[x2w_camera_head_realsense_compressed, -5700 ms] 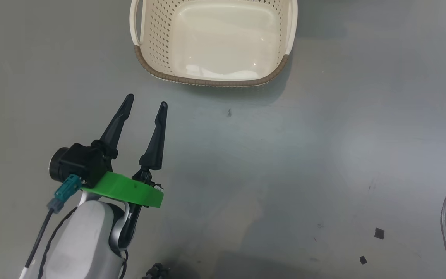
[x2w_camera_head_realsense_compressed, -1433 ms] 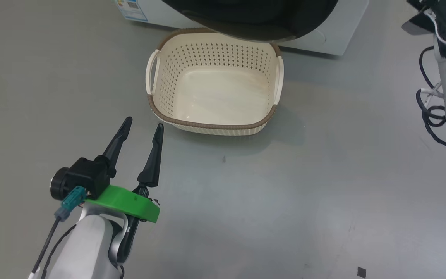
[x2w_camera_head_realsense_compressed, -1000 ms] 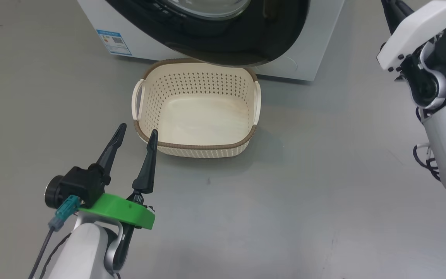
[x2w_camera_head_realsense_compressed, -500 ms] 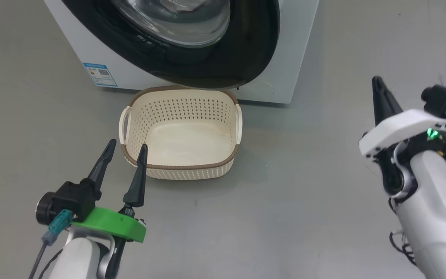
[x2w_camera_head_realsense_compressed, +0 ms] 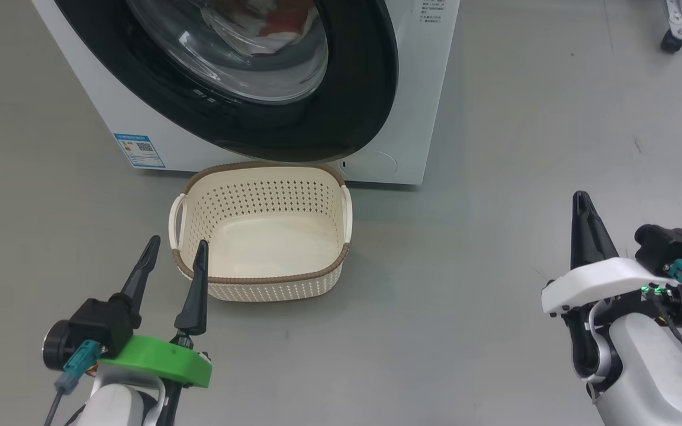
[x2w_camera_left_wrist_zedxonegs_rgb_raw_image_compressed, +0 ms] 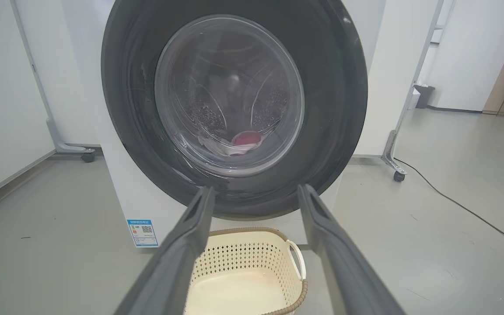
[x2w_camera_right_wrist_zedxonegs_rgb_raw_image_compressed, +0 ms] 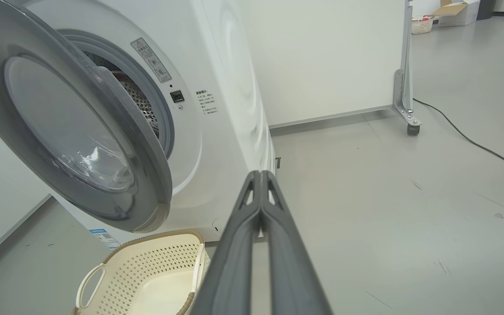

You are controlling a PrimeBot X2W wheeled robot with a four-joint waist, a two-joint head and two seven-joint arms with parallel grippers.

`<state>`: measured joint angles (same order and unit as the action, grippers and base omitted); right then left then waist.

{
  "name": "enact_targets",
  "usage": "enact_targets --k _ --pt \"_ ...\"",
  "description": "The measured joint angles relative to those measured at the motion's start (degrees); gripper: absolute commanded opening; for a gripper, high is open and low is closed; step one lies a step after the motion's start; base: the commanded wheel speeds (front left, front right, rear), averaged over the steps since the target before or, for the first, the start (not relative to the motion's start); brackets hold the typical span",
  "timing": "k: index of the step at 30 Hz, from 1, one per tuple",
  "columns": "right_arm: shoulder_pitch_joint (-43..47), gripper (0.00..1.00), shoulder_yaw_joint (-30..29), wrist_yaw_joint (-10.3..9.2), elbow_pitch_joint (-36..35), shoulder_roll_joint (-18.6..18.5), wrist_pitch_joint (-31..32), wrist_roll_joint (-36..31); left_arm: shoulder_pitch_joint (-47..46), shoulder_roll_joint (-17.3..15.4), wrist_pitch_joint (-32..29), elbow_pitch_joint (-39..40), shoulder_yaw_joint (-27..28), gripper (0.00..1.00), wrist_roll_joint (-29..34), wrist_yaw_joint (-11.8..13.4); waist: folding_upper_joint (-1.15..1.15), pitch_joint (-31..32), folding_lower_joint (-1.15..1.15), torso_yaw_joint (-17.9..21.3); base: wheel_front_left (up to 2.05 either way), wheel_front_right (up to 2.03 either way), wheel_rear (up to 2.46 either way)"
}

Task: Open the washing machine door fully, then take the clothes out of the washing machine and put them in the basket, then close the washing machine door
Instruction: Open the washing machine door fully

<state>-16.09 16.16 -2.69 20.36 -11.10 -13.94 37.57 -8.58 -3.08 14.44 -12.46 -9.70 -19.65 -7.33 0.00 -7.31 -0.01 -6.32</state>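
Door opening looks like the step in hand: the washing machine door stands partly swung out from the washing machine. Its free edge is on the robot's right, with a gap behind it in the right wrist view. It looks rigid and hinged, and its glossy black rim is likely slippery, so hooking behind that free edge seems safer than pinching the glass. Low in the drum, behind the glass, lie the clothes, red and white. They should be light and limp, best pinched at a raised fold. The basket stands empty on the floor at the foot of the machine's front, under the door's lower edge. The left gripper hovers by the basket's near left corner, fingers spread wide, holding nothing. The right gripper, well apart to the right, has its fingers pressed together, empty.
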Motion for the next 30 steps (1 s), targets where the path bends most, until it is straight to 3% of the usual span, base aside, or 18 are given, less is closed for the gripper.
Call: enact_targets --k 1,7,30 --pt "0.8 1.0 0.0 -0.08 -0.3 0.0 0.0 -0.3 0.2 0.0 0.0 0.0 0.1 1.0 0.0 0.0 0.0 0.2 0.0 0.1 0.0 0.0 0.0" --pt "4.8 1.0 -0.4 -1.55 -3.7 0.2 0.0 -1.9 1.3 0.0 0.0 0.0 0.0 1.0 0.1 0.0 0.0 0.9 0.0 0.4 0.0 0.0 0.0" --pt "10.9 1.0 -2.1 -3.34 -13.7 0.6 -0.5 -6.5 2.2 0.1 0.0 0.0 -0.2 1.0 0.7 0.0 0.0 0.9 0.0 0.3 0.0 0.0 0.0"
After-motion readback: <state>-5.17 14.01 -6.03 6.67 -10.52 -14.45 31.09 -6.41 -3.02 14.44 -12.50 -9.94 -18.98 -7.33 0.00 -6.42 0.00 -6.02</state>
